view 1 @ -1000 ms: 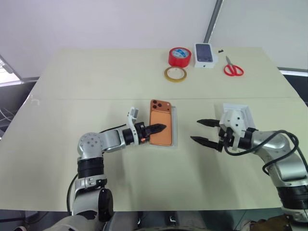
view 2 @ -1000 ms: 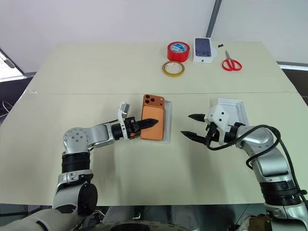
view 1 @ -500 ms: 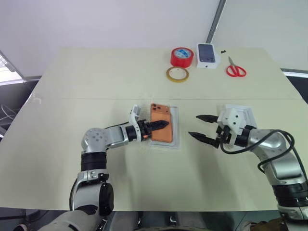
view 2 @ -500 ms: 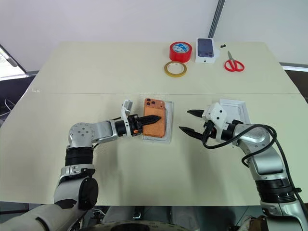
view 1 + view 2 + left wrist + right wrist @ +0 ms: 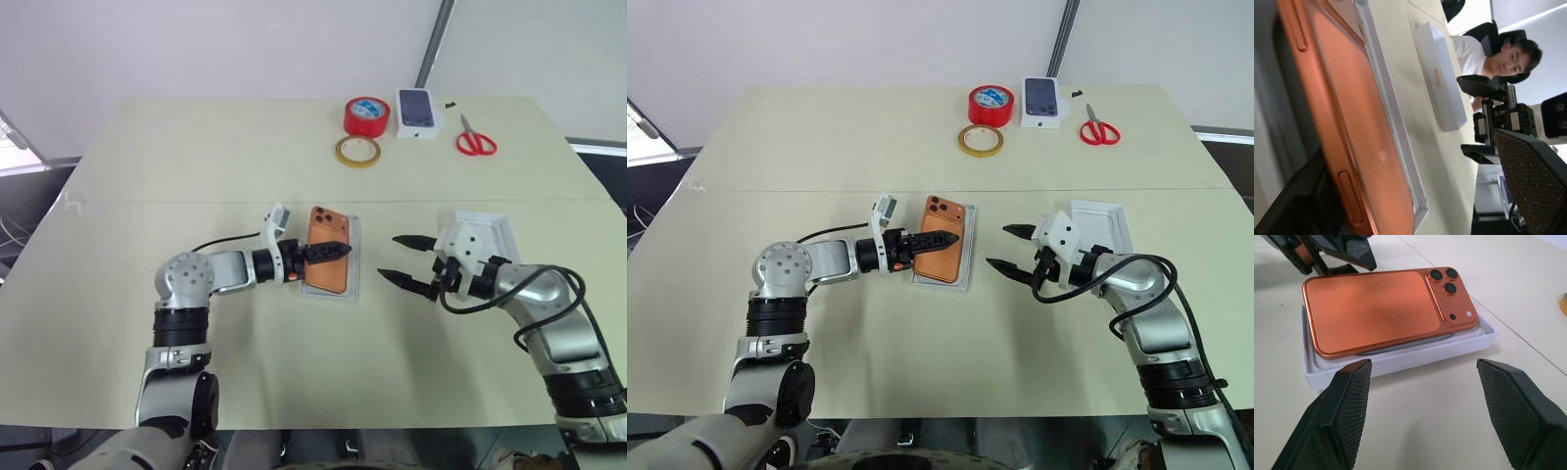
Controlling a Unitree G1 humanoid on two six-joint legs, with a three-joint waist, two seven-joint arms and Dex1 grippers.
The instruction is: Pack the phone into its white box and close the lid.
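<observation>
Left pincer, fingers apart, hovers over the phone, which lies askew on the white box; right pincer gapes wide just beside.

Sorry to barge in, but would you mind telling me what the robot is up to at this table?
It is packing the orange phone into the white box. The phone lies askew over the box, not seated flat, with the left gripper at its near side, fingers apart. The right gripper is open, facing the box from the other side. The lid lies on the table by the right arm, not yet on.
</observation>
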